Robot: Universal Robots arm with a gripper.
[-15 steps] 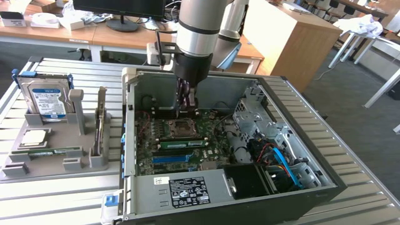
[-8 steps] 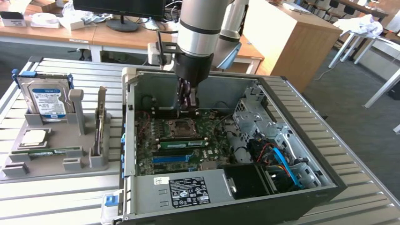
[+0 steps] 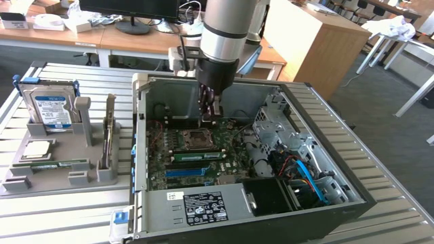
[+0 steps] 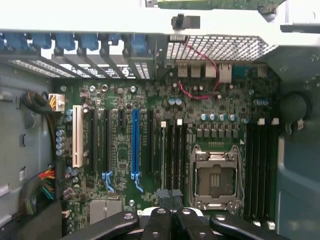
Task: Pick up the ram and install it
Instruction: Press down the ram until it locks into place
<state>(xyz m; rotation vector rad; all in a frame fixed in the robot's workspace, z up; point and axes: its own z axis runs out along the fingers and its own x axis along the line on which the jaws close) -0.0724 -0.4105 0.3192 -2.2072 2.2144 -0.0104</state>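
**Q:** Gripper first: what is it doing?

**A:** Gripper (image 3: 211,116) hangs on the arm inside the open case (image 3: 356,170), pointing down at the board (image 3: 234,145). Its jaws are clenched together and nothing shows between them. In the wrist view the closed tips (image 4: 172,200) sit low over the dark memory slots (image 4: 175,150), just beside the socket (image 4: 215,175).

**Q:** Where is the ram?

**A:** A long green ram (image 3: 196,155) with dark chips stands on edge in a slot on the board. It is just past the socket, on the near side of the exterior view. The gripper is above and apart from it, not touching it. Another green stick (image 3: 53,163) stands on edge in the tray (image 3: 61,180), well off to the exterior view's left, below the drive (image 3: 48,107).

**Q:** Which step does that make it?

**A:** I judge it to be the install step, late on. The stick is already in its slot and the empty gripper is over the board. I cannot tell whether the stick is fully seated or its latches are closed.

**Q:** What would a further move call for?

**A:** Any push to seat it would need the shut tips centred on the stick's top edge. The push should go straight down, with even force, and stay clear of the socket and the cables (image 3: 302,170).
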